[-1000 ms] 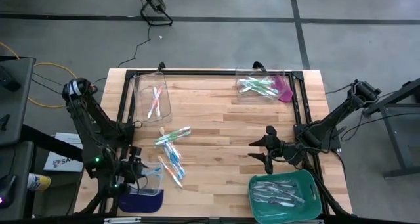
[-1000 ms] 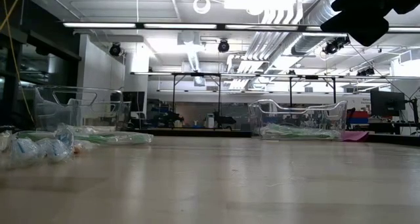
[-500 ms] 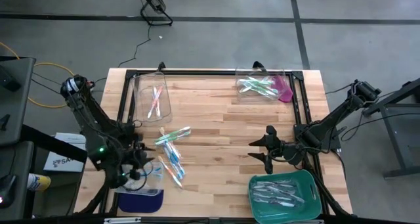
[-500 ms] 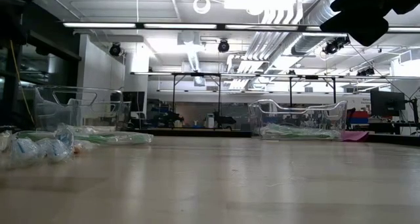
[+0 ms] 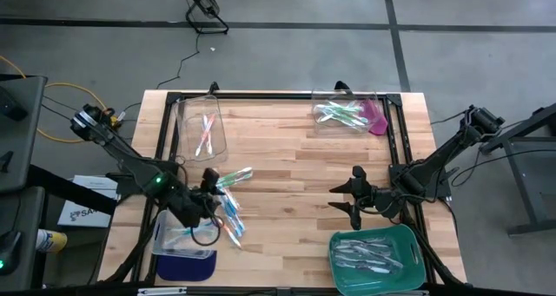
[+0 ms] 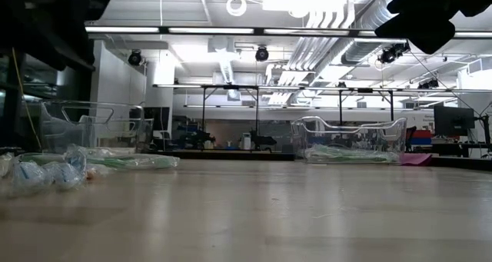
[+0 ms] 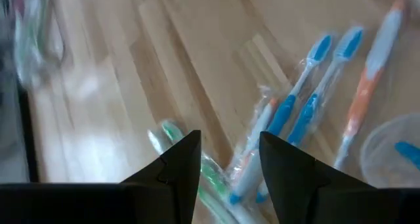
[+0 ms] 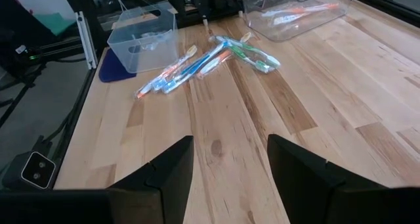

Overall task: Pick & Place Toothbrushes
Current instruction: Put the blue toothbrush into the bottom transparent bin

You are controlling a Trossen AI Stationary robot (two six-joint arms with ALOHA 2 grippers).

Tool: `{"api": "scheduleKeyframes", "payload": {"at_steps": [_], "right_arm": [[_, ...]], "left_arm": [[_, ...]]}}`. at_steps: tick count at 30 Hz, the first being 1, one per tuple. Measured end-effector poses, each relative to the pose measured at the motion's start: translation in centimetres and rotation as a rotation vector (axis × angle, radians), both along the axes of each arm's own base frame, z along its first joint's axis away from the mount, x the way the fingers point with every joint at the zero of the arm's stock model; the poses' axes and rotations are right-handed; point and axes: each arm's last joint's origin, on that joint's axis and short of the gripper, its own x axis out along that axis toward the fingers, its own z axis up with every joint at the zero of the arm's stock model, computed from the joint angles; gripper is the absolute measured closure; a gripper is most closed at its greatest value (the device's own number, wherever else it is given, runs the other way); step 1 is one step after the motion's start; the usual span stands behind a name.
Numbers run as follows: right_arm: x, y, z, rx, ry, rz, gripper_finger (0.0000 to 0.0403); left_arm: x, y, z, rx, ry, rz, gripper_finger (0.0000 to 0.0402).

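We hover our left gripper (image 7: 226, 159), fingers parted and empty, over the loose heap of thin translucent plastic toothbrushes (image 5: 228, 200) on the pale wooden table (image 5: 295, 166). We should single out one edge brush and straddle its handle. Our right gripper (image 5: 351, 197) waits mid-table, also parted and empty.

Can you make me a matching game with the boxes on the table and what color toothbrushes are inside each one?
Column one:
1. green tray
2. clear bin at the far left
3. clear bin at the far right
4. clear bin on the blue mat

Column two:
A. green toothbrushes
B. pale grey-white toothbrushes
C. a blue toothbrush
D. pink-orange toothbrushes

Pairs: 1-B, 2-D, 3-A, 4-C
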Motion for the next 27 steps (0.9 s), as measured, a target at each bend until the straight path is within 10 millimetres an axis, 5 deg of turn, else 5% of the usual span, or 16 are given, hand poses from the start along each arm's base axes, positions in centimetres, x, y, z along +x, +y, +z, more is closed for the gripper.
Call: {"api": "scheduleKeyframes", "payload": {"at_steps": [7, 27], "right_arm": [[0.0, 0.0, 0.0, 0.001, 0.001, 0.002, 0.0215], [0.0, 0.0, -0.1, -0.005, 0.007, 0.001, 0.0215]], "left_arm": [[0.4, 0.4, 0.0, 0.118, 0.036, -0.145, 0.0252], [1.9, 2.7, -1.3, 0.221, 0.205, -0.210, 0.0252]]}}
